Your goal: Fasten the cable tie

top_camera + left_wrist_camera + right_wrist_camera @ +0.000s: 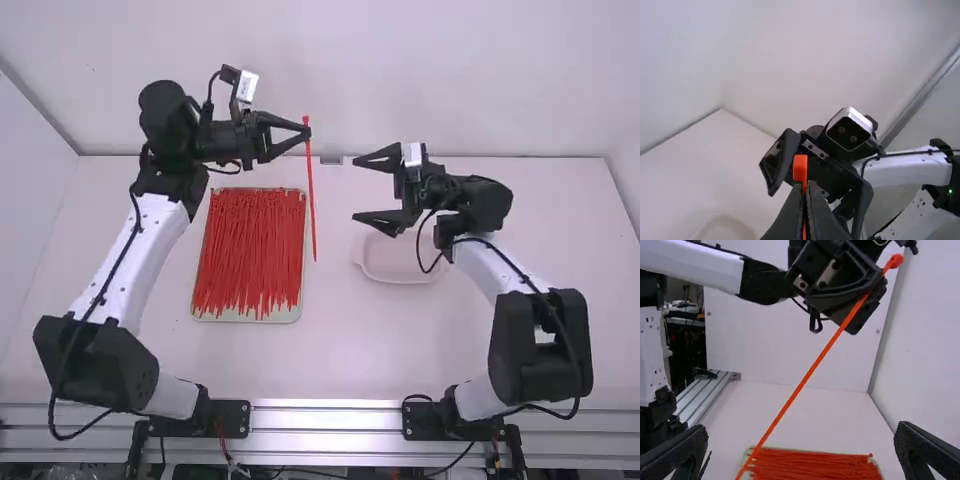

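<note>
My left gripper [304,133] is raised above the table's far side and is shut on the head end of a single red cable tie [311,190]. The tie slants down from it toward the front, its tail near the tray's right edge. In the left wrist view the tie's orange head [800,168] pokes out between the closed fingertips. My right gripper [368,188] hovers to the right of the tie, open wide, facing it, with nothing between its fingers. From the right wrist, the tie [815,365] runs diagonally down from the left gripper [875,277].
A tray [200,312] filled with many red cable ties [250,250] lies left of centre. A white shallow dish [395,268] sits under the right gripper. White walls enclose the table at the back and sides.
</note>
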